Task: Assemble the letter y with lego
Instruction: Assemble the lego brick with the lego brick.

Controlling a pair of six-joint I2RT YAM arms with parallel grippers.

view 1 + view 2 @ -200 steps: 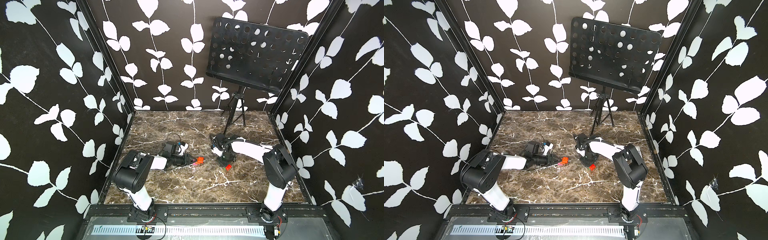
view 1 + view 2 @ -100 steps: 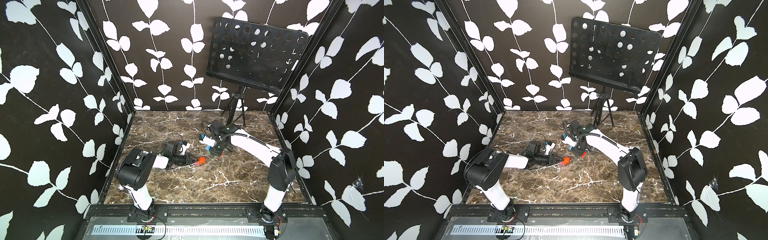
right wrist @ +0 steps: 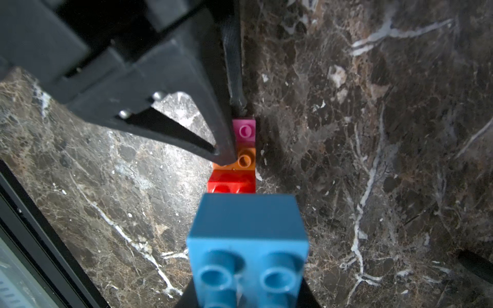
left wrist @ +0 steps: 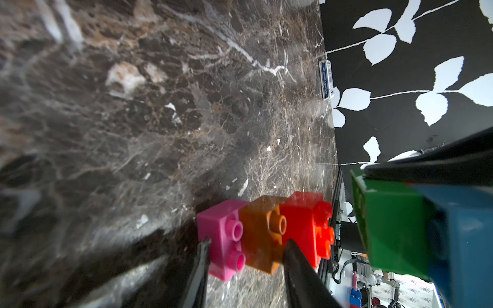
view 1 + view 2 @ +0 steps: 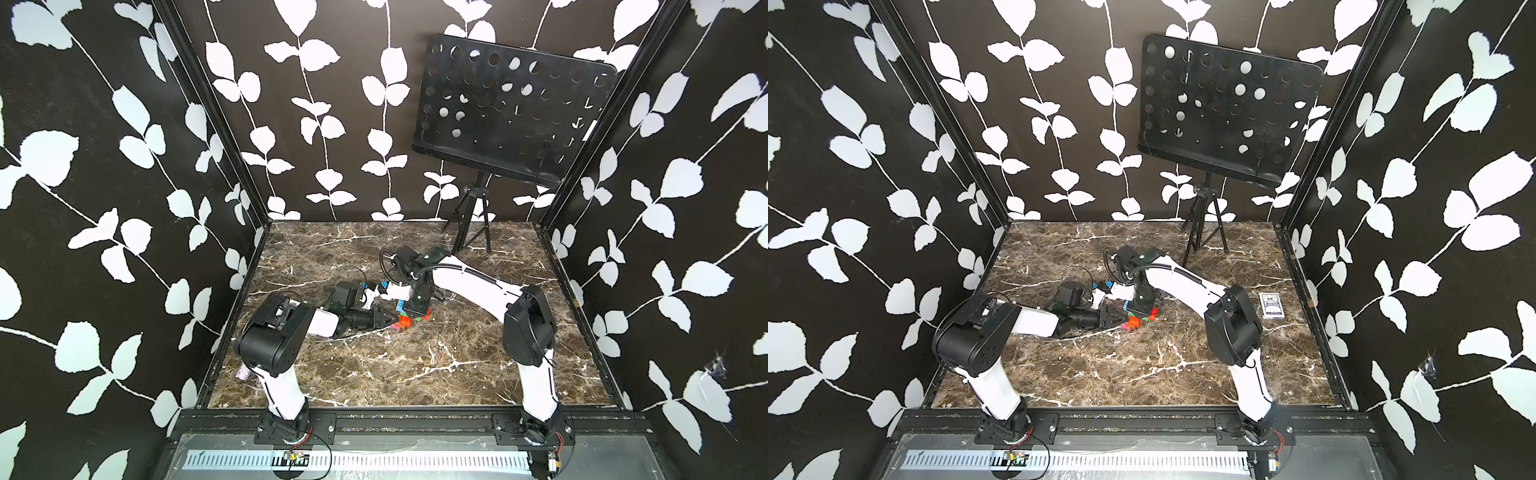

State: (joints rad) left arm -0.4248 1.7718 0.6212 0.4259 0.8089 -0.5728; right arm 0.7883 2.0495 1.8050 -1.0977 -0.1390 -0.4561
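On the marble table [image 5: 374, 374], my left gripper [image 4: 246, 245] lies low, shut on a row of lego: a pink brick [image 4: 221, 240], an orange brick [image 4: 261, 234] and a red brick [image 4: 304, 221] joined together. My right gripper [image 3: 248, 296] is shut on a light blue brick [image 3: 248, 226] that is joined to a green bar [image 4: 392, 226]. It holds this piece just beside the red brick's studs, with a narrow gap showing. In both top views the two grippers [image 5: 386, 319] [image 5: 1142, 307] meet left of the table's centre. No finished letter y shows.
A black perforated music stand [image 5: 511, 116] on a tripod stands at the back right. A blue card box [image 5: 1271, 305] lies near the right wall. A small purple scrap [image 5: 242, 372] sits by the left edge. Leaf-patterned walls enclose three sides.
My right arm has swung from right of centre towards the left gripper, now carrying the blue and green piece up to the red brick. The left gripper has barely moved.
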